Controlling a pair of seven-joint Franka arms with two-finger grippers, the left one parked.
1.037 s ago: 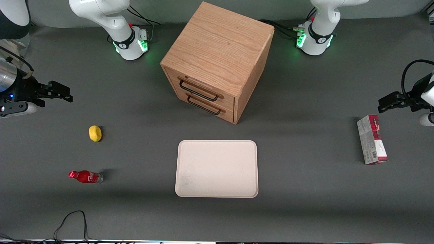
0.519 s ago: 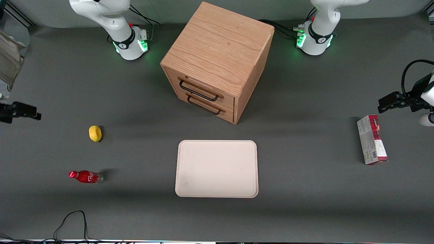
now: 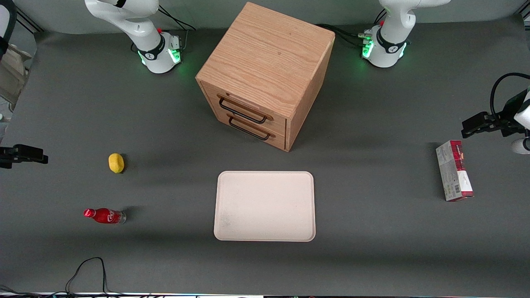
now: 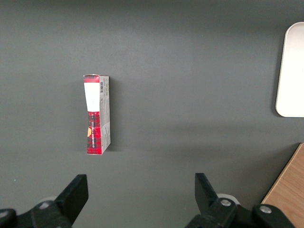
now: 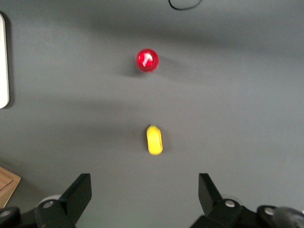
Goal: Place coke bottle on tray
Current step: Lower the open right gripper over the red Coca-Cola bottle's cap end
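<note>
I am in the approach step: my gripper [image 5: 142, 197] hangs open, empty, above the lemon [image 5: 154, 139]; next it must go nearer to the coke bottle [image 3: 104, 215].

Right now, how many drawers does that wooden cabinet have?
2, one above the other on the front of the wooden cabinet: the upper drawer and the lower drawer, both closed, each with a dark handle. The gripper hangs open at the working arm's end.

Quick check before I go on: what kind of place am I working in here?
Likely a robot lab bench: a dark mat with test props, a wooden drawer cabinet, a tray and a coke bottle. The open gripper hovers above a lemon.
</note>
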